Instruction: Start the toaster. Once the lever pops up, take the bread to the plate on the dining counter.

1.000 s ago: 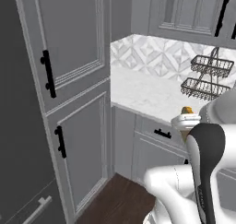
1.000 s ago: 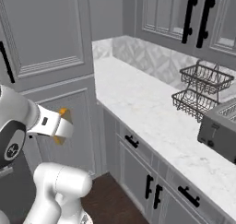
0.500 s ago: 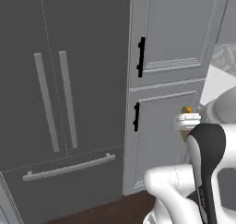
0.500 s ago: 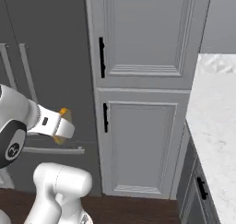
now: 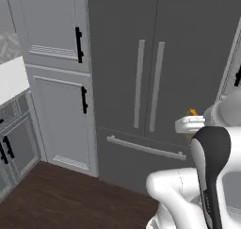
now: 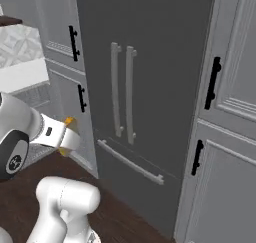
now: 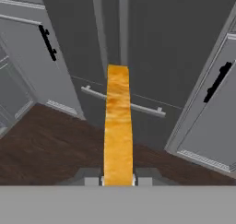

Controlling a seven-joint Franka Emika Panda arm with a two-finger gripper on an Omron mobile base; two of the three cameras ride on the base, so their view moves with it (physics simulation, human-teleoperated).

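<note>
1. Orange-yellow bread (image 7: 118, 126) is sitting edge-on between our fingertips (image 7: 94, 181), which are pressing it from both sides.
2. We are holding our end effector (image 7: 118, 181) clamped narrowly on that slice, up in the air above the dark wood floor (image 7: 46, 144).
3. We are facing a dark grey fridge (image 5: 155, 72) with two long vertical handles (image 6: 123, 92).
4. We are seeing grey cabinets (image 5: 56, 82) standing on either side of it.
5. We are spotting the bread's corner by our wrist in the left base view (image 5: 192, 112) and the right base view (image 6: 69, 121).
</note>
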